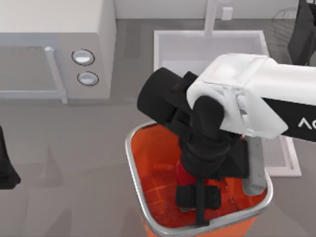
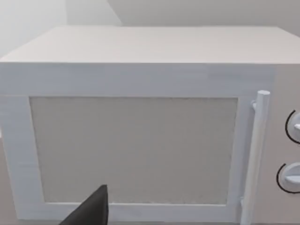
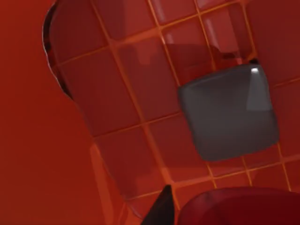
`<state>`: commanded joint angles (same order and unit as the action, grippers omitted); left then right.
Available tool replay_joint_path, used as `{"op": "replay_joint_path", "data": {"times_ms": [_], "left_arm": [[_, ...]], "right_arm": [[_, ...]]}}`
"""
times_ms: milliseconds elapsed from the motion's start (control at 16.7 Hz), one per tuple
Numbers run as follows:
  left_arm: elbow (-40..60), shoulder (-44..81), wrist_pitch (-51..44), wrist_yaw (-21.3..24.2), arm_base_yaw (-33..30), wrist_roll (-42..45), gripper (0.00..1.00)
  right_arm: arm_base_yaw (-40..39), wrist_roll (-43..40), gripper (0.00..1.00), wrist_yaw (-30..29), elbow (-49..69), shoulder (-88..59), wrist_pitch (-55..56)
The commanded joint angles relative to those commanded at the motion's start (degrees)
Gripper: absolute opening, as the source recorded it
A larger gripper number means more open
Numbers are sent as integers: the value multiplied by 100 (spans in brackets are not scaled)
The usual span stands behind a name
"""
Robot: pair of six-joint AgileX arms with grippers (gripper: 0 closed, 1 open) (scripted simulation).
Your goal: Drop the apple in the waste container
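Right gripper [image 1: 197, 195] holds apple [image 1: 183, 174] inside waste container [image 1: 134, 163].

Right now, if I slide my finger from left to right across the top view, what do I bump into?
Left gripper at the left edge → microwave → orange waste container → apple under the right gripper, inside the bin → white sink basin.

My right arm reaches in from the right, wrist bent steeply down, right pincer [image 1: 197, 195] pointing downward; left arm parked at the left edge
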<state>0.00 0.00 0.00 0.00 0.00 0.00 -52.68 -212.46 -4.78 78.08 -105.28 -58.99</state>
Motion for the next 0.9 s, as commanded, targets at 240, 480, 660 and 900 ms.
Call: {"op": "replay_joint_path", "data": {"times_ms": [240,480,660,900], "left_arm": [[0,0,0,0,0,0,100],[0,0,0,0,0,0,100],[0,0,0,0,0,0,100],[0,0,0,0,0,0,100]], "right_arm": [[0,0,30,0,0,0,0],[0,0,60,0,0,0,0],[0,0,83,0,0,0,0],[0,0,100,0,0,0,0]]}}
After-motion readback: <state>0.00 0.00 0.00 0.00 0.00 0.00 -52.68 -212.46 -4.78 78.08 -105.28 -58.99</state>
